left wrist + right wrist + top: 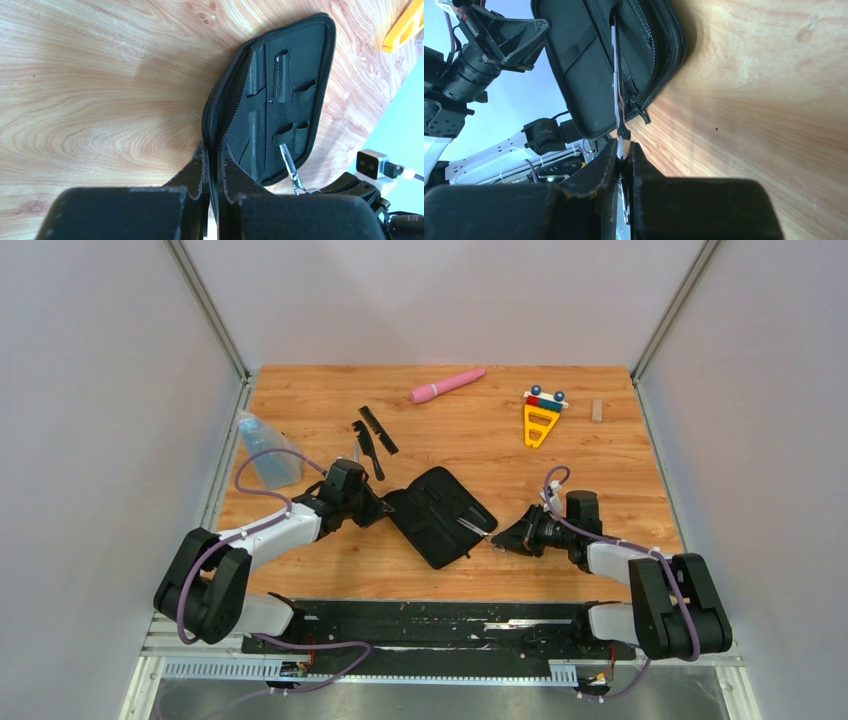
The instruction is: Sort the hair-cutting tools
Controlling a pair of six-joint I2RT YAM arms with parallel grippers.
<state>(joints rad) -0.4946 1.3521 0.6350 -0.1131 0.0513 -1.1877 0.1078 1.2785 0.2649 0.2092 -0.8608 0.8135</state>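
1. zip case (pixel 428 528): black, lies open at table ctr.
2. L gripper (pixel 381 508): at case's 9 o'clock edge, jaws pinched tight on that edge, pinning it.
3. R gripper (pixel 498 539): at case's 4 o'clock, jaws closed on handle end of scissors (pixel 476 529).
4. straight comb (pixel 379 429), handled comb (pixel 367 448): loose, approx 12 o'clock of L gripper, clear of case.
5. Scissors: long axis 4-to-10 o'clock, blades run from R gripper toward 10 o'clock under case's strap. R arm nearer. Insertion prob. follows that axis.
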